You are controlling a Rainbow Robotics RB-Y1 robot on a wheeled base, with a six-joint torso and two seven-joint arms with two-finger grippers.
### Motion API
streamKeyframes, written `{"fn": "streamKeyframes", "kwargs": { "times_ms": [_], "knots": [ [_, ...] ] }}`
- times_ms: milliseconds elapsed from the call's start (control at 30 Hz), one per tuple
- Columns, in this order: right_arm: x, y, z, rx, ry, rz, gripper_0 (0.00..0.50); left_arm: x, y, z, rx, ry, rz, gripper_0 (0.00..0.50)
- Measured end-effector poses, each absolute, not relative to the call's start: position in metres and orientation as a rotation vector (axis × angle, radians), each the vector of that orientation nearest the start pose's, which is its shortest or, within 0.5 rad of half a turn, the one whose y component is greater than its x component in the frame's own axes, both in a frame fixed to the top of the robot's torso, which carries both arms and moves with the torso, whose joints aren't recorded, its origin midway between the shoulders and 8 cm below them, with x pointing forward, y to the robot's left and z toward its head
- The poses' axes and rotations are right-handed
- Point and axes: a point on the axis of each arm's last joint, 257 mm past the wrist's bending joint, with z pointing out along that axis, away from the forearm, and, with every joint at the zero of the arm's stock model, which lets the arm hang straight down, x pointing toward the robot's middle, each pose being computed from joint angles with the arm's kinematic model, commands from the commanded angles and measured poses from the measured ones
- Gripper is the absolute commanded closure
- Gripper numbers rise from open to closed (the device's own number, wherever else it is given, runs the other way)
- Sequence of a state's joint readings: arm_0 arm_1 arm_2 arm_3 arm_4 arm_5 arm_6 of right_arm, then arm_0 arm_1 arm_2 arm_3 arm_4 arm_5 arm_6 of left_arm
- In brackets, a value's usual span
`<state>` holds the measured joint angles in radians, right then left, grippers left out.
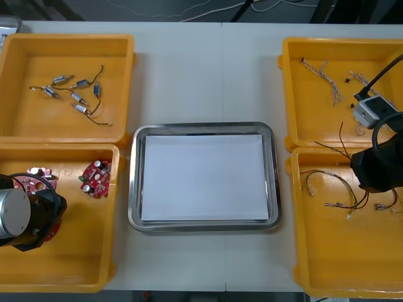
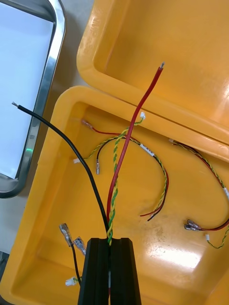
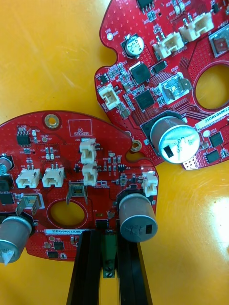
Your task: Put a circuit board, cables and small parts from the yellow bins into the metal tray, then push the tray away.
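On the worktop [image 1: 208, 69] the tray [image 1: 135, 182], white inside, sat between the yellow bins [image 1: 19, 119]. The right tool [image 2: 110, 245] was clamped on a bundle of cables [image 2: 125, 143] over a bin [image 2: 191, 271]. The left tool [image 3: 109, 238] was clamped on the edge of a circuit board [image 3: 57, 157], a second board [image 3: 143, 71] just beside it

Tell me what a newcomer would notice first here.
The white-lined metal tray sits centred between the yellow bins. The right gripper, at the right near bin, is shut on a bunch of cables; the left gripper pinches the edge of a red circuit board in the left near bin.
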<state>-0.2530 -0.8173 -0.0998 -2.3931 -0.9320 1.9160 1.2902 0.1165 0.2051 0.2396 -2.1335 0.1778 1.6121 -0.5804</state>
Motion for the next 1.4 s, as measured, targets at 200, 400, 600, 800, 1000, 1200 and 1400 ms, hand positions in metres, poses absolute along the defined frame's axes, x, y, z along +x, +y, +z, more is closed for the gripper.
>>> {"fn": "streamKeyframes", "kwargs": {
  "times_ms": [200,400,600,800,1000,1200,1400],
  "knots": [
    [0.362,-0.275,-0.149,-0.505,2.598,-0.021,0.5,0.342,0.361,-0.327,-1.467,2.263,-0.157,0.5],
    [0.362,-0.275,-0.149,-0.505,2.598,-0.021,0.5,0.334,0.356,-0.319,-1.468,2.293,-0.137,0.5],
    [0.362,-0.275,-0.149,-0.505,2.598,-0.02,0.5,0.322,0.35,-0.289,-1.412,2.339,-0.109,0.5],
    [0.362,-0.275,-0.149,-0.505,2.598,-0.02,0.5,0.319,0.345,-0.261,-1.288,2.37,-0.12,0.5],
    [0.362,-0.275,-0.149,-0.505,2.598,-0.02,0.5,0.326,0.336,-0.224,-1.133,2.349,-0.158,0.5],
    [0.362,-0.275,-0.149,-0.506,2.598,-0.02,0.5,0.342,0.312,-0.196,-0.981,2.33,-0.195,0.5],
    [0.362,-0.275,-0.149,-0.506,2.598,-0.02,0.5,0.348,0.267,-0.197,-0.75,2.419,-0.197,0.5]
  ]
}}
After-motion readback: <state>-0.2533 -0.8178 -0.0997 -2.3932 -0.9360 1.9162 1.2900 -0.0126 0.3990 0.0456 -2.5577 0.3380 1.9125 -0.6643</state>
